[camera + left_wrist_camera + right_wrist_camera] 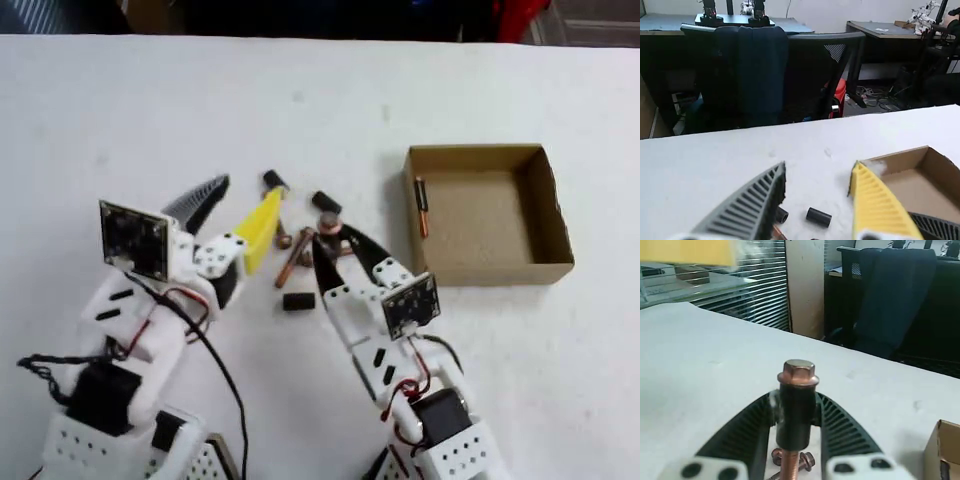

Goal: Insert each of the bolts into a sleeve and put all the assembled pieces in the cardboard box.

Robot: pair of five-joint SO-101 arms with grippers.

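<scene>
My right gripper (330,238) is shut on a black sleeve (796,415) with a copper bolt (798,373) pushed through it, held upright just above the table. The cardboard box (490,270) sits to its right, and one assembled piece (421,207) lies against the box's left wall. My left gripper (247,192), with one grey finger (750,205) and one yellow finger (875,205), stands open over the parts pile with nothing between its fingers. Loose sleeves (275,181) (326,202) (298,301) and loose bolts (293,260) (283,238) lie between the two arms.
The table's far edge runs along the back, with chairs and desks behind it. In the left wrist view two sleeves (818,217) (781,215) lie below the fingers, with the box (910,175) to one side. White table stretches left of and beyond the pile.
</scene>
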